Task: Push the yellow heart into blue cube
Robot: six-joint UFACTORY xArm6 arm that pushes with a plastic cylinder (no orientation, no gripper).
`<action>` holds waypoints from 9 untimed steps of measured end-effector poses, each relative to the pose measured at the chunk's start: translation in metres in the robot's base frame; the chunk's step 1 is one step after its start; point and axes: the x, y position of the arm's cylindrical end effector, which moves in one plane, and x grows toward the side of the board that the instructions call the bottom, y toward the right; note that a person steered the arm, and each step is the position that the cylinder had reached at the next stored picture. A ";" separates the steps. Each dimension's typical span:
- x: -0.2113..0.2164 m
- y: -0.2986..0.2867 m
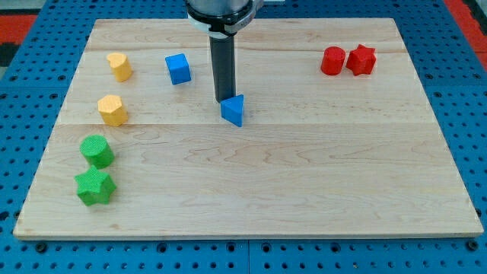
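Camera view. A pale wooden table point(251, 190) is seen on a blue perforated base point(23, 259). No pincer is fitted; the arm ends in a straight dark rod, so no open or closed state can be recorded. The rod comes down from the view's top, and my tip point(223, 100) is seen just at the upper left edge of the blue triangular block point(233, 109), touching or very nearly touching it; which of the two cannot be told.

The yellow heart point(119, 66) is located near the table's upper left corner. The blue cube point(178, 68) is found to the right of it, at about the same height in the view, with a clear gap between the two. My tip is placed to the right of and slightly below the blue cube, apart from it, and well apart from the yellow heart.

A yellow hexagonal block point(112, 110) is noted below the yellow heart. Further down the left side, a green round block point(97, 151) and a green star block point(95, 186) are recorded, one just above the other.

At the upper right, a red round block point(332, 60) and a red star block point(361, 59) are seen side by side, touching or nearly so.
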 end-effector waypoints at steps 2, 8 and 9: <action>0.000 -0.046; -0.065 -0.237; -0.070 -0.183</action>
